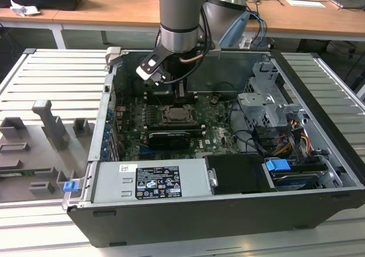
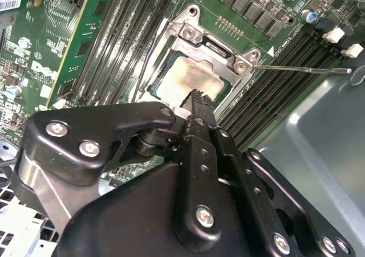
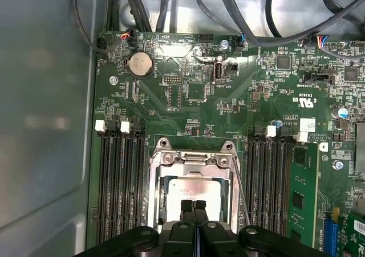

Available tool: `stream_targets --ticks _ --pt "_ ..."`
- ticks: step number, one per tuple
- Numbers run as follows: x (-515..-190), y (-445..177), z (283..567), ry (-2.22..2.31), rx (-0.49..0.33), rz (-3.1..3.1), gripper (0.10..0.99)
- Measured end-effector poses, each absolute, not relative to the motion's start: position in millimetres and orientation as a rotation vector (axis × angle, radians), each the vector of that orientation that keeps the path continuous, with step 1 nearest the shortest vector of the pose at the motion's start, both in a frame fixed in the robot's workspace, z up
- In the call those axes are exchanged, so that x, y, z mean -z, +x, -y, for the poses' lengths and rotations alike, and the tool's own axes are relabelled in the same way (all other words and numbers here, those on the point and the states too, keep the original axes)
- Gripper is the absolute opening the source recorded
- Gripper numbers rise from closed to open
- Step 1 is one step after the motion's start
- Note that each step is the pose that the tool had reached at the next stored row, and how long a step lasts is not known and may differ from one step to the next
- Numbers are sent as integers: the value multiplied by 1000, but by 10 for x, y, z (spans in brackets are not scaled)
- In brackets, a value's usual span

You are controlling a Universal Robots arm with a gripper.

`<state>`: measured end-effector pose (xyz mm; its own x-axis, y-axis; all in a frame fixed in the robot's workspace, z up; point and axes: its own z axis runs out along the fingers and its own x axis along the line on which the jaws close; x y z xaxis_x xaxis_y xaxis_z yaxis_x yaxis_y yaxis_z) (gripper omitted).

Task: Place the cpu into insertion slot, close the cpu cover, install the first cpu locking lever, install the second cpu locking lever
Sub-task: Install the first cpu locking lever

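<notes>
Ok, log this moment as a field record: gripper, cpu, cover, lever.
gripper: jaws closed together, tips over the cpu's edge
cpu: set flat into the green board
cpu cover: down around the cpu, whose face shows through the cut-out
thin metal lever: runs out from the cover's corner across the memory slots

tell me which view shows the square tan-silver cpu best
Second wrist view: the pale tan-silver square cpu is closest, face mostly bare. In the first wrist view the black gripper covers one edge; the exterior view shows a distant patch.
</notes>
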<state>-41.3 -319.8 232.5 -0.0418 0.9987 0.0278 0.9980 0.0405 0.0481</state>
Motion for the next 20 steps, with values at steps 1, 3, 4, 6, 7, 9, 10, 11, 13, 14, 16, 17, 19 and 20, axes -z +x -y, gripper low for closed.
stream_targets --ticks 1,3,4,6,7,9,10,11,13,14,16,17,19,20 --pt "-2333 -413 3198 2165 -85 -2256 106" --pt "-2350 -413 3198 2165 -85 -2256 106" --pt "-2365 -413 3198 2165 -85 -2256 106" --pt "-2403 -413 3198 2165 -85 -2256 106" --pt "-2448 -413 3198 2165 -85 -2256 106" --pt "-2562 -413 3198 2165 -84 -2256 106" --pt "-2609 -413 3198 2165 -84 -2256 106" --pt "-2637 -413 3197 2165 -84 -2256 106" --pt "-2710 -412 3197 2163 -82 -2256 106" --pt "-2711 -413 3197 2141 -82 -2278 106" --pt "-2711 -413 3197 2095 -82 -2321 106" --pt "-2711 -414 3197 2067 -82 -2348 106" --pt "-2710 -415 3197 2051 -82 -2362 106" --pt "-2710 -415 3197 2046 -82 -2366 106"
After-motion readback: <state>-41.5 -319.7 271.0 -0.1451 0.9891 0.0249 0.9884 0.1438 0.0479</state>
